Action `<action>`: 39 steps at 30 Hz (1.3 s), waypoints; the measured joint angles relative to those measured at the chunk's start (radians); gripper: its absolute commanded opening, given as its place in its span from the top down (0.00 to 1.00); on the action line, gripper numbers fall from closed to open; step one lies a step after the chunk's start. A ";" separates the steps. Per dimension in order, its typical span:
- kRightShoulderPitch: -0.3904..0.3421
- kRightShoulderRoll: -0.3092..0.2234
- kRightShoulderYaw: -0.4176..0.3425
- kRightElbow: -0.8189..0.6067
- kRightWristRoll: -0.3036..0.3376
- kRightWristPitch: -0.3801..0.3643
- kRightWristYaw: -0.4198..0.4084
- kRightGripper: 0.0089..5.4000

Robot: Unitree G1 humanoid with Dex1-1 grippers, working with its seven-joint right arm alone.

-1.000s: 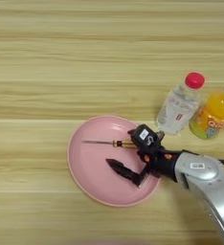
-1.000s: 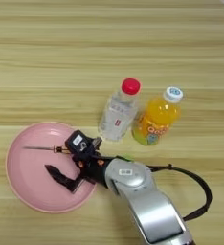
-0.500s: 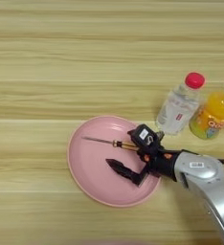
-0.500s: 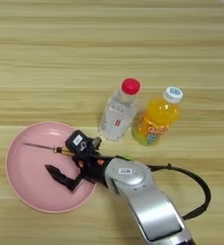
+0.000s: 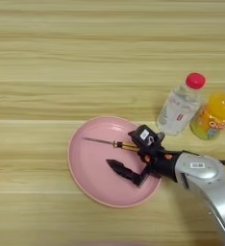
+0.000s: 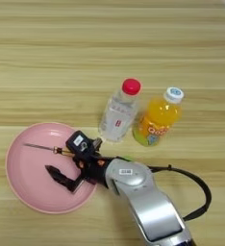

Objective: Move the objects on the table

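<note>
Pink plate (image 5: 88, 166): at 6 o'clock on the table (image 5: 61, 72); screwdriver (image 5: 109, 143) lies across it.
Hand (image 5: 133, 156): fingers spread; we see one by the handle.
Handling: we judge it light, stiff, prone to roll; grip the handle, not the shaft.
Bottles (image 6: 118, 113): at 2 o'clock.

Screwdriver (image 5: 109, 142) handle end hidden under the tool (image 5: 133, 156), orange bottle (image 5: 214, 116) cut by right edge
</note>
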 measured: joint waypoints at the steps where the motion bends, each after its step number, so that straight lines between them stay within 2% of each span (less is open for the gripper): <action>1: -0.001 0.000 0.000 0.001 0.000 0.001 0.000 0.02; 20: -0.003 0.000 0.001 -0.004 -0.002 0.014 -0.017 0.38; 25: -0.003 0.000 0.001 -0.010 -0.002 0.024 -0.022 0.51; 39: 0.001 0.000 0.001 -0.028 -0.003 0.046 -0.024 0.75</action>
